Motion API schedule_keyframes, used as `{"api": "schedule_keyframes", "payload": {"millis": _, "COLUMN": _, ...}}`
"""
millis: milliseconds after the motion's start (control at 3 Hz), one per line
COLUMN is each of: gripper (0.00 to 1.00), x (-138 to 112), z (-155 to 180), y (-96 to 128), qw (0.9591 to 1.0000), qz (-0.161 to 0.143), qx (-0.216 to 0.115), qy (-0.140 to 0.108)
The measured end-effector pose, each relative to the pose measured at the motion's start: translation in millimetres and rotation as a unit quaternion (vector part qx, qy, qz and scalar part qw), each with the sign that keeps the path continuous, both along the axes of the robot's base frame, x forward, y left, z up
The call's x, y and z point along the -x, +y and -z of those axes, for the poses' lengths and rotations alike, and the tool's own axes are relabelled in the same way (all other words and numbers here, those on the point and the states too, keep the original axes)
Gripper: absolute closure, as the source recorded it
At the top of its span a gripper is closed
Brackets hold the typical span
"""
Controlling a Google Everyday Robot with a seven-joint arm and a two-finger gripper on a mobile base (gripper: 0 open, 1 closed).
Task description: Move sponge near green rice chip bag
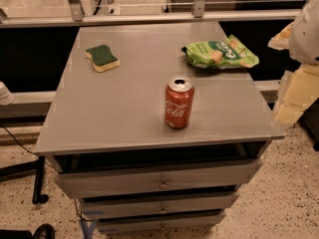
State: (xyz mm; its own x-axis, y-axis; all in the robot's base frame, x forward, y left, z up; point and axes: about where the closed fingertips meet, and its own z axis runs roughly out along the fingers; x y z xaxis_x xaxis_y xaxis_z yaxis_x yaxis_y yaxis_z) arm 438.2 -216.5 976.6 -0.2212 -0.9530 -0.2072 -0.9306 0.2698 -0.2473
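Note:
The sponge [102, 57], dark green on top with pale yellow foam below, lies flat on the grey cabinet top [114, 108] at the far left. The green rice chip bag [220, 54] lies flat at the far right of the same top, well apart from the sponge. My gripper [295, 91] shows as pale cream parts at the right edge of the view, off the cabinet's right side, level with the bag and far from the sponge. It holds nothing that I can see.
A red Coca-Cola can [179, 102] stands upright near the front middle of the top, between sponge and bag but closer to me. The cabinet has several drawers [159, 180] below. A glass railing [149, 9] runs behind. Speckled floor lies around.

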Motion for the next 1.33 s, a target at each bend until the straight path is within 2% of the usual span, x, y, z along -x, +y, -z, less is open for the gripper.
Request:
{"api": "schedule_keyframes", "payload": {"millis": 333, "gripper": 0.00, "x": 0.0, "z": 0.0, "y": 0.0, "qw": 1.0000, "qz": 0.000, "qx": 0.000, "qy": 0.000}}
{"api": "schedule_keyframes", "payload": {"millis": 667, "gripper": 0.00, "x": -14.8, "z": -7.8, "y": 6.2, "qw": 0.9995, "qz": -0.023, "qx": -0.019, "qy": -0.007}}
{"api": "schedule_keyframes", "payload": {"millis": 1000, "gripper": 0.00, "x": -50.5, "z": -18.9, "y": 58.3, "qw": 0.9955, "qz": -0.070, "qx": -0.058, "qy": -0.027}}
{"api": "schedule_keyframes", "payload": {"millis": 1333, "gripper": 0.00, "x": -93.2, "z": -32.2, "y": 135.8, "qw": 0.9863, "qz": -0.114, "qx": -0.106, "qy": -0.056}}
